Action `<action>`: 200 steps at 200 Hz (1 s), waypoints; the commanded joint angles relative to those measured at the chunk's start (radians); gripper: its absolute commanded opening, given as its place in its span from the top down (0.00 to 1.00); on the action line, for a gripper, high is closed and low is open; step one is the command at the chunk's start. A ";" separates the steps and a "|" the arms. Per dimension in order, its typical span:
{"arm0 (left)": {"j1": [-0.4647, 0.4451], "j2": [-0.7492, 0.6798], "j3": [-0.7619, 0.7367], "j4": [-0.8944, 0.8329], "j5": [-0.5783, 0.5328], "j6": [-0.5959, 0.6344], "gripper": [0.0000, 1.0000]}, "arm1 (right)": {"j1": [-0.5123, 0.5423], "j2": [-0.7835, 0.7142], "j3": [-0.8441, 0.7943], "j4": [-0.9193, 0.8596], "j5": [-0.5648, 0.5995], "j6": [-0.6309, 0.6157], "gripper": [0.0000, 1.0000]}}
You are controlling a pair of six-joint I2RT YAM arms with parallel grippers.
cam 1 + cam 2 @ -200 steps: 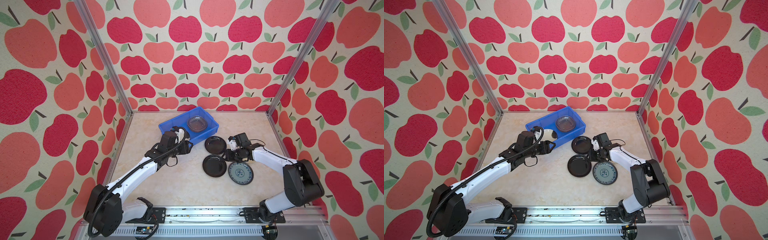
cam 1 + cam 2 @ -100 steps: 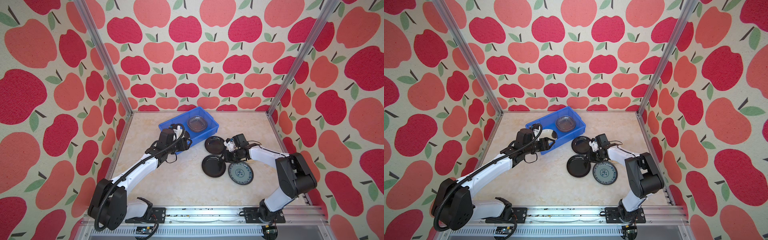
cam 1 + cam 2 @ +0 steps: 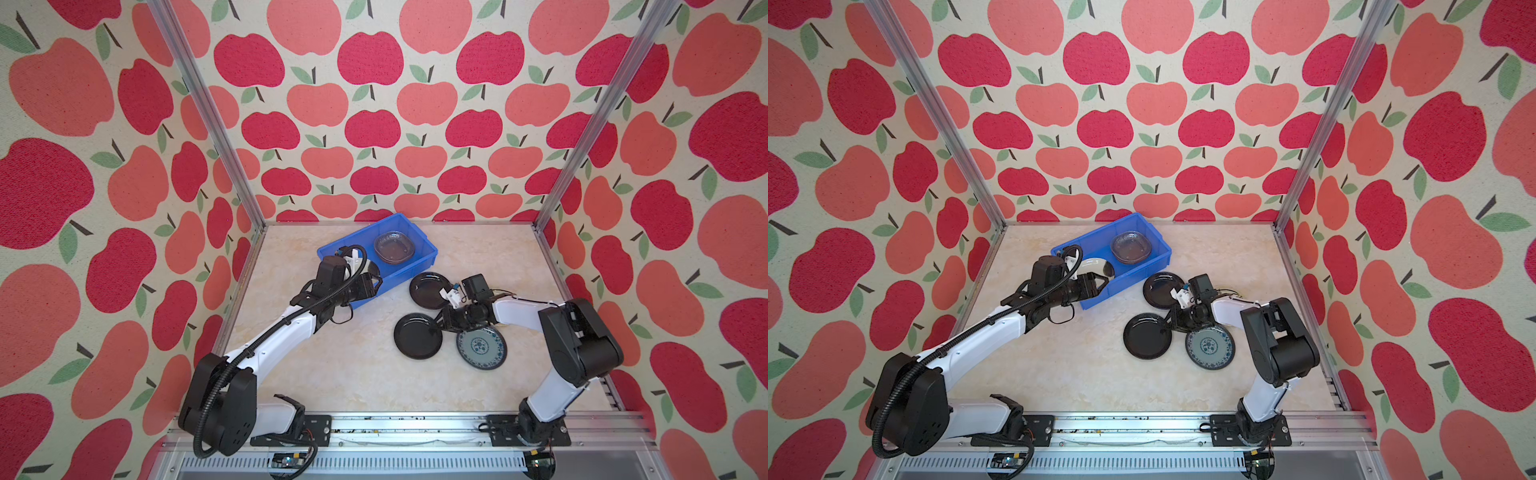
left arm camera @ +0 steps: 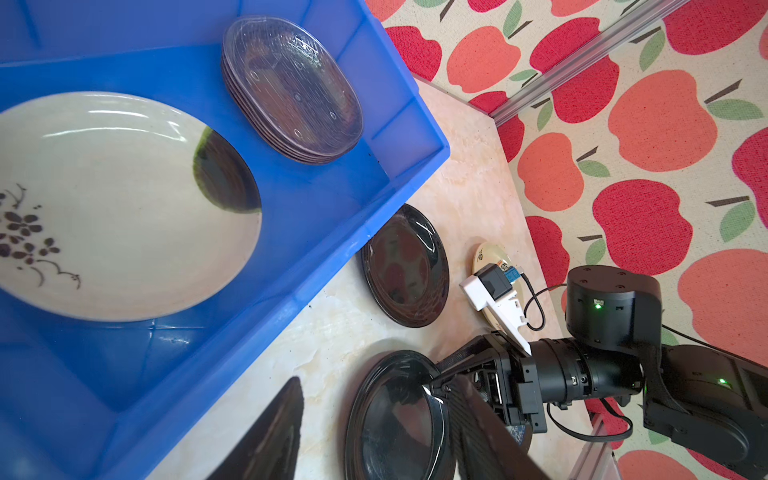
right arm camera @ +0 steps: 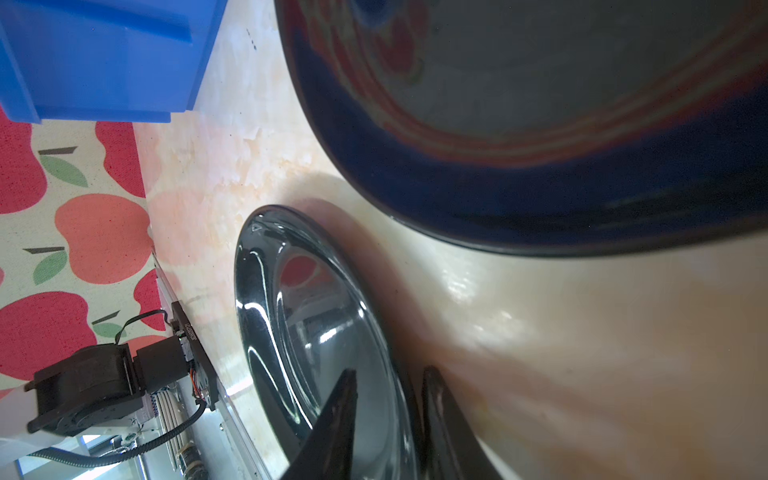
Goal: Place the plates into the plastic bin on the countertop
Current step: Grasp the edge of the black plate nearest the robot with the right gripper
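Observation:
The blue plastic bin (image 3: 424, 249) (image 3: 1158, 249) (image 4: 415, 137) holds a stack of clear glass plates (image 3: 395, 247) (image 4: 295, 87) and a white plate with a dark blotch (image 4: 124, 199) (image 3: 1100, 266). My left gripper (image 3: 372, 282) (image 3: 1100, 282) (image 4: 378, 380) hangs open and empty at the bin's near wall. On the countertop (image 3: 353, 365) lie two black plates, the near one (image 3: 415, 336) (image 5: 307, 332) and the far one (image 3: 426, 289) (image 4: 405, 266), plus a blue-white patterned plate (image 3: 482, 347). My right gripper (image 3: 436, 326) (image 5: 388, 372) straddles the near black plate's rim, jaws narrow, a gap still showing.
A cream plate (image 4: 488, 253) lies behind my right wrist, mostly hidden in both top views. Aluminium framing (image 3: 374, 428) edges the countertop at the front, and apple-patterned walls close in the other three sides. The bin sits at an angle near the back wall.
The right gripper's jaws have narrowed around the near black plate's rim. The right forearm has swung in. The left gripper has barely moved.

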 commanded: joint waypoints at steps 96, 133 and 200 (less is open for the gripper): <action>0.039 0.017 -0.020 0.027 0.030 0.004 0.42 | 0.083 0.074 0.014 0.017 0.010 0.021 0.92; 0.057 -0.009 -0.030 0.019 0.030 0.007 0.42 | 0.103 0.062 0.019 0.018 0.016 0.027 1.00; 0.095 -0.061 -0.024 0.004 0.033 0.014 0.42 | 0.147 -0.022 0.085 -0.124 0.013 -0.010 1.00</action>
